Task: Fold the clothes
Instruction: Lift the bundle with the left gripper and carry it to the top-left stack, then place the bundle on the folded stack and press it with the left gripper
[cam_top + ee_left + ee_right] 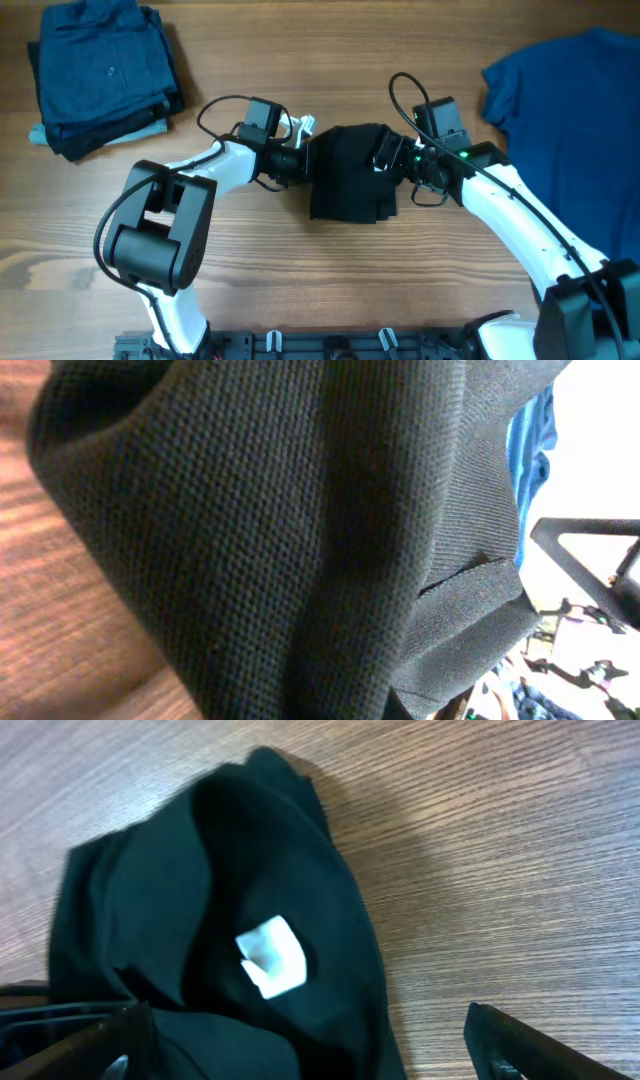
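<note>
Table (300, 290) centre: clamping left edge of black shirt (345, 175) in left gripper (303, 160), holding right gripper (392, 158) spread wide over its right edge. Leaving bare wood near and far; bunching roughly square, showing no clear long axis.

Black T-shirt (300, 540) fills view, bunched folds; wooden table (40, 610) left; blue cloth (530, 450) upper right.

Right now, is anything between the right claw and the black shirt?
Nothing visible. The right claw stands open at the right edge of the black shirt, with the fabric directly in front of it.
</note>
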Controlling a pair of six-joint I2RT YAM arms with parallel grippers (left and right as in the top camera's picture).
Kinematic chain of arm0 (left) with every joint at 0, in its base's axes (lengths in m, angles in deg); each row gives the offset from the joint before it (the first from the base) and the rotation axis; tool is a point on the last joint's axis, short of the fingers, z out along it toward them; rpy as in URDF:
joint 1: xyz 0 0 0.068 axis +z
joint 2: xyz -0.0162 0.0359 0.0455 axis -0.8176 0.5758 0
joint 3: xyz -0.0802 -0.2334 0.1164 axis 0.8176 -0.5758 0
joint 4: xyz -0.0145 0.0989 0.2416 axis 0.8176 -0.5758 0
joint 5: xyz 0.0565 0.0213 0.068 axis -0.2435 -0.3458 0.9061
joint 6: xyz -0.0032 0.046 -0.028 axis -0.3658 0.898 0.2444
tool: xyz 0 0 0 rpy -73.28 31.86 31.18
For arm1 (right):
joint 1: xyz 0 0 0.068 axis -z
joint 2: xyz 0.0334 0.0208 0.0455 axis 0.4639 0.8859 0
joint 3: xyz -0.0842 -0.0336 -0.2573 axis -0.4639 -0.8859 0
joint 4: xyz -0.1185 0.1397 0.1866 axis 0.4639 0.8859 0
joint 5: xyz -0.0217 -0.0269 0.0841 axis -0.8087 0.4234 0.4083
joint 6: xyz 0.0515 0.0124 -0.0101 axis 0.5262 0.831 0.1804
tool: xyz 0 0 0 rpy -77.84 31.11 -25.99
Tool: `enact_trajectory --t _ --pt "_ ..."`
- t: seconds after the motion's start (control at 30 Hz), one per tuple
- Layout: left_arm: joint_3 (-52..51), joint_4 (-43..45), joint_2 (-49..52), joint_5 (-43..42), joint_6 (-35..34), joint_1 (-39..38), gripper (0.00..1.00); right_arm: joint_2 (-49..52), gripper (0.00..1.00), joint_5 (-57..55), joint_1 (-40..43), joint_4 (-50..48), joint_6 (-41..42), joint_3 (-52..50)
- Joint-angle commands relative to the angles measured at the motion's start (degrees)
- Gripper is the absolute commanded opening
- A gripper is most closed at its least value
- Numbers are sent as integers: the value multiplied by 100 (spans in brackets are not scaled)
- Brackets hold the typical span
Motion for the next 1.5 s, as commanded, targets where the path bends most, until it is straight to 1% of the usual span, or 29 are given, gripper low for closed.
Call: enact_trajectory --t 0.0,0.13,0.3,0.4,0.5,0.67,0.93,1.03,1.2,1.33,1.4,1.43,1.47 --pt "542 66 -15 649 162 98 4 81 99 -42 13 2 -76 -26" --pt "1193 96 -13 1753 227 516 4 81 99 -42 13 7 -81 -26" --pt "1220 962 -13 2356 221 1209 4 81 99 -42 13 35 -76 -26" --pt "1220 1384 -13 2900 199 1502 4 81 100 -42 13 37 -79 -26" --pt "1222 1812 -13 3018 186 1770 4 81 99 -39 13 133 -74 -26" --pt "1272 2105 -13 3049 138 2061 4 81 100 35 13 166 -63 -24" --pt "2583 1762 -13 3049 223 2728 4 81 100 162 13 249 -70 -24" --pt "2651 1506 -24 3047 219 3097 4 81 99 160 13 262 -70 -24" --pt "2651 697 -24 3045 219 3939 4 81 99 157 13 256 -66 -24" --pt "2649 138 -22 3047 223 4437 4 81 99 160 13 256 -59 -24" --pt "2649 2 -22 3047 223 4599 10 81 99 181 13 256 -59 -24" --pt "2649 -37 -22 3047 223 4653 23 81 99 247 13 254 -57 -24" --pt "2643 -79 -22 3051 223 4712 26 81 99 264 13 254 -61 -24"
